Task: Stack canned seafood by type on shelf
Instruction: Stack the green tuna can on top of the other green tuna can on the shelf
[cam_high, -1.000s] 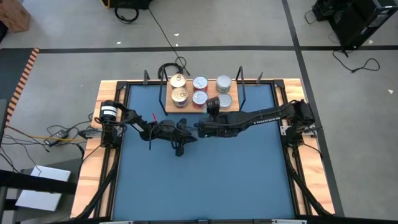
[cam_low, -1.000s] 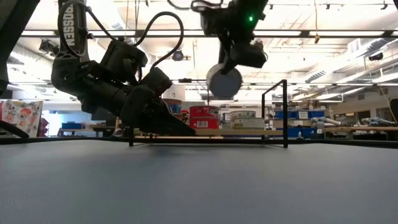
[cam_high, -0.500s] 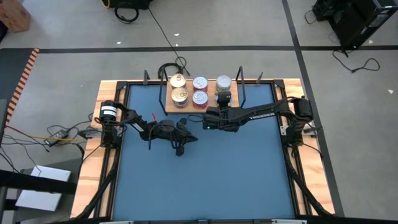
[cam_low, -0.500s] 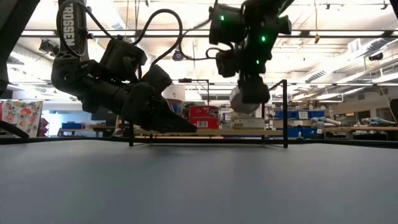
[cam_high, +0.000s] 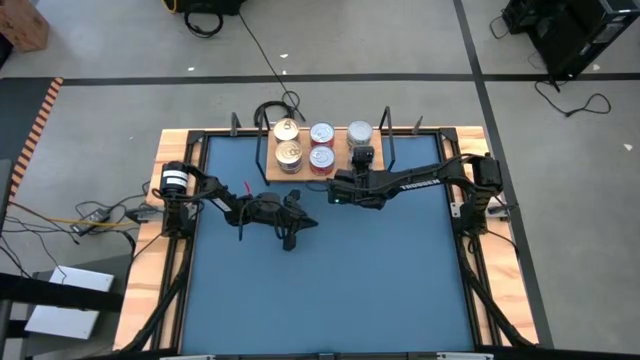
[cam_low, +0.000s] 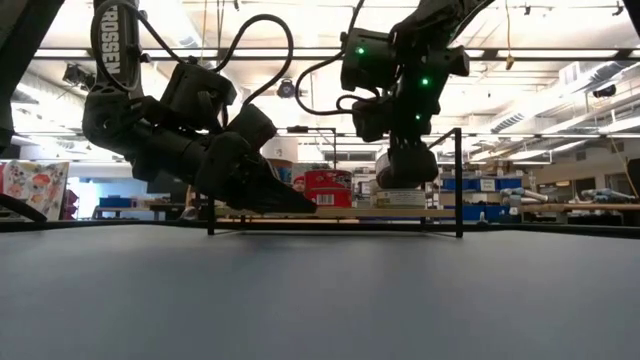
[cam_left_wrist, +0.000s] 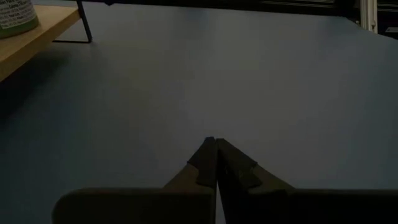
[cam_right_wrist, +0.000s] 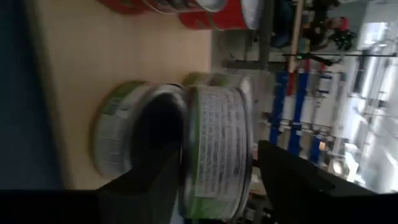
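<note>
Nearest on the blue counter, the left gripper lies low at about 9 o'clock of centre, its fingers pressed together and holding nothing — the left wrist view shows the two tips meeting over bare surface. Just beyond it, toward 12 o'clock, the right gripper reaches in from the 3 o'clock side and opens its fingers around a silver-lidded tin with a green label, set on top of another green-labelled tin that sits on the shelf. In the low view the upper tin rests on the other one between the black wire uprights. Farther along the shelf stand two gold-lidded tins at its 9 o'clock end, two red-sided tins in the middle — and a plain silver tin at the far edge behind the right gripper.
</note>
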